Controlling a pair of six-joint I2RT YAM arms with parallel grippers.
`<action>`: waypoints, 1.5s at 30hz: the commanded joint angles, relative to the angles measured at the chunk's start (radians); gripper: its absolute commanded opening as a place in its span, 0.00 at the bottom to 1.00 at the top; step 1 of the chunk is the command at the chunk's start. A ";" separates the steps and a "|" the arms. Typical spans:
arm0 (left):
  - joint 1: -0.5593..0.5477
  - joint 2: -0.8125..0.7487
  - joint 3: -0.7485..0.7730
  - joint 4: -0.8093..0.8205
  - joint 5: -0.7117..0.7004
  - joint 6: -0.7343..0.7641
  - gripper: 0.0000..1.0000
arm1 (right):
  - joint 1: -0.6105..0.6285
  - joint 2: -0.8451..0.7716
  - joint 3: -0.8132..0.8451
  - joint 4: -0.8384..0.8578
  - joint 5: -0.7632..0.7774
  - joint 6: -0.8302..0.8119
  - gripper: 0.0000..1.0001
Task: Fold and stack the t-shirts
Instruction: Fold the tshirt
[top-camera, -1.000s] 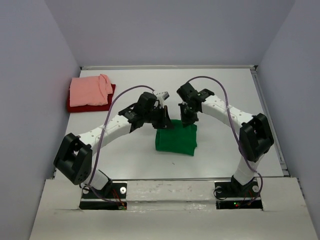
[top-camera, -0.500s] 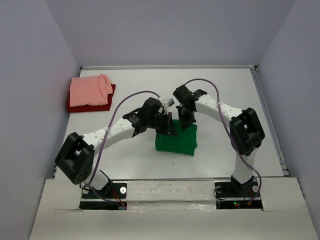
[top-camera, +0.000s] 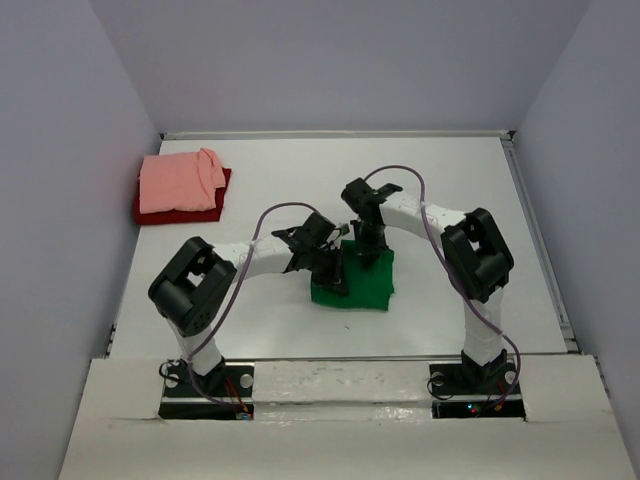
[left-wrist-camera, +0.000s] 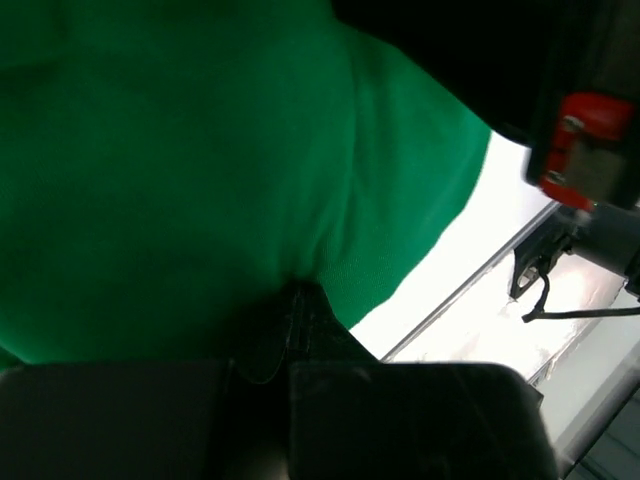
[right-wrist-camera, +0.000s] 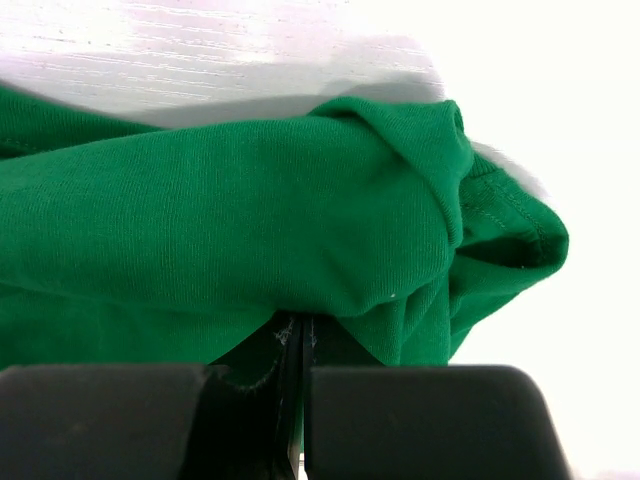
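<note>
**Green t-shirt (top-camera: 352, 282) mid-fold; two already stacked**

Logged salmon pink t-shirt (top-camera: 178, 182) folded on top of dark red t-shirt (top-camera: 160, 214) at far left of table (top-camera: 450, 180). Judged two of three done. Found green t-shirt lying as a compact rectangle at table centre, well apart from that pair. Reckoned folding still to finish, then transfer onto the pile.

Saw left gripper (top-camera: 335, 277) and right gripper (top-camera: 366, 252) both down on the green cloth. Confirmed in each wrist view jaws closed, pressing on it.

Compared with a second before: noted both grippers drawn toward the near edge, the left still over the left side, with elbows swung inward. Noticed no clear change in shirt outline.
</note>
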 joint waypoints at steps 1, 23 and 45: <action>-0.008 0.035 -0.023 -0.023 -0.004 -0.010 0.00 | 0.001 0.025 0.041 0.018 0.022 0.021 0.00; -0.045 -0.133 0.146 -0.227 -0.252 -0.003 0.00 | -0.008 -0.133 0.116 -0.109 0.113 0.014 0.00; 0.001 0.138 0.360 -0.287 -0.390 0.086 0.00 | 0.063 -0.415 -0.142 -0.081 0.058 0.076 0.00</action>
